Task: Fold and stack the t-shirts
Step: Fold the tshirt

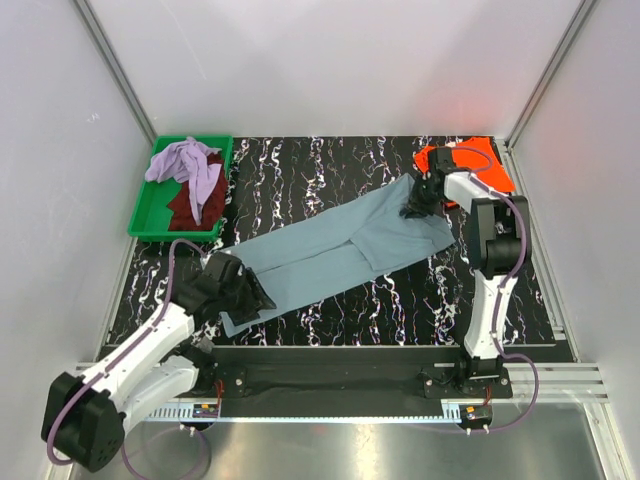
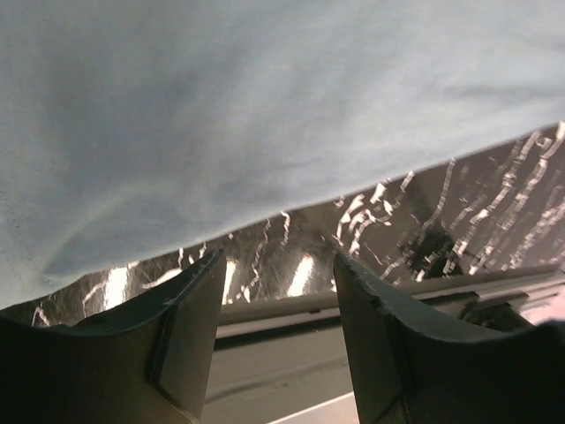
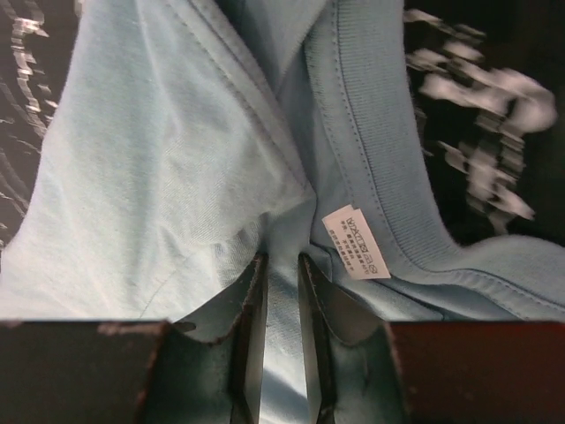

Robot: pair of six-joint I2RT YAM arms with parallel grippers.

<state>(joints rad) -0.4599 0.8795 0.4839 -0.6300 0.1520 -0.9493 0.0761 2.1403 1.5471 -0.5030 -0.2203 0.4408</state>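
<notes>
Shirt (image 1: 340, 245) of blue-grey cloth, folded into a long strip, lying diagonally across black marbled table (image 1: 400, 300).
Right gripper (image 1: 418, 200) at collar end, fingers nearly together, pinching a fold of cloth beside the label (image 3: 356, 242). Left gripper (image 1: 255, 300) at hem end, fingers spread, only table between them. Orange shirt (image 1: 490, 165) in far right corner. Lavender shirt (image 1: 185, 160) and maroon shirt (image 1: 185, 205) heaped in green tray (image 1: 145, 225), far left.
</notes>
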